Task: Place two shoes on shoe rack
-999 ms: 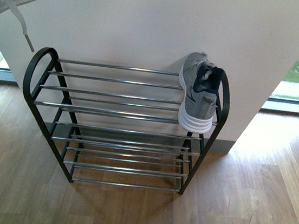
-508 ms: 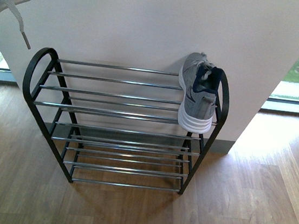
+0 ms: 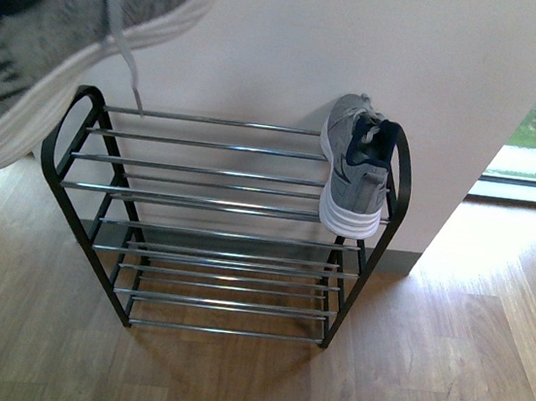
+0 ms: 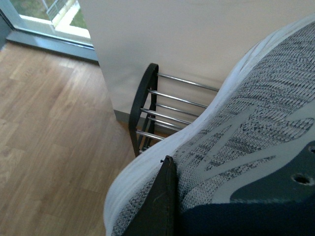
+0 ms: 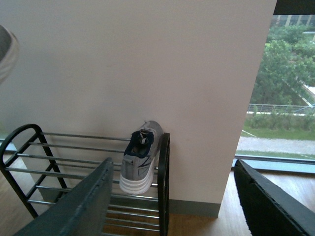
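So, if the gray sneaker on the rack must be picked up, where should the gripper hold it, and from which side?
Probably the heel collar of the sneaker, one finger inside the navy opening. Come from the front and above: the heel points toward the robot, the opening faces up, and the right end of the rack blocks that side.

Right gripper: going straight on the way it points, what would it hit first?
Likely the shoe rack's right end, where a gray sneaker sits, or the white wall just beside it; depth is unclear. Nothing nearer shows between the open right gripper's fingers.
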`<move>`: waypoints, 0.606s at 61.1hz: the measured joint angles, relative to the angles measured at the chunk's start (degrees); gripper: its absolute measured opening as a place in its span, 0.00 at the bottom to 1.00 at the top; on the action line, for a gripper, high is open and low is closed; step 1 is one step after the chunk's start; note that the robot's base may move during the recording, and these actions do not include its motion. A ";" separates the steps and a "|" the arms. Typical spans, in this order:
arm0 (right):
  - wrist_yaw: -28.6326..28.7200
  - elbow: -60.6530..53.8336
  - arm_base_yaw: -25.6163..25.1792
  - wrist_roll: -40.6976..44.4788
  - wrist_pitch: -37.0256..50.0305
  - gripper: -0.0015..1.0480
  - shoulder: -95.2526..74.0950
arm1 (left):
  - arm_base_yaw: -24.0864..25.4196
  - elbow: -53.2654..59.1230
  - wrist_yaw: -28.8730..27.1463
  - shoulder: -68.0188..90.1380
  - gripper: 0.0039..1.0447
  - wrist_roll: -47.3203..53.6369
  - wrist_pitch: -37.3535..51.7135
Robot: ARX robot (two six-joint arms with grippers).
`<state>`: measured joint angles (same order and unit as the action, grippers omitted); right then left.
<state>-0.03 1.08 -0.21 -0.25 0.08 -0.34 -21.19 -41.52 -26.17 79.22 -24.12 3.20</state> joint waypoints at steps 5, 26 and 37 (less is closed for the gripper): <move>0.00 0.00 0.00 -0.02 0.00 0.92 0.00 | 1.01 -5.86 2.86 8.59 0.01 -2.14 -0.42; 0.02 0.00 0.00 0.00 0.00 0.91 0.00 | 0.44 -33.77 9.44 38.23 0.01 -19.63 -10.49; 0.02 0.00 0.00 0.00 0.00 0.91 0.00 | -2.16 -47.56 12.17 49.94 0.01 -27.36 -17.14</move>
<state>-0.01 1.08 -0.21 -0.25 0.08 -0.34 -23.35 -89.08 -14.00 129.16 -51.48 -13.93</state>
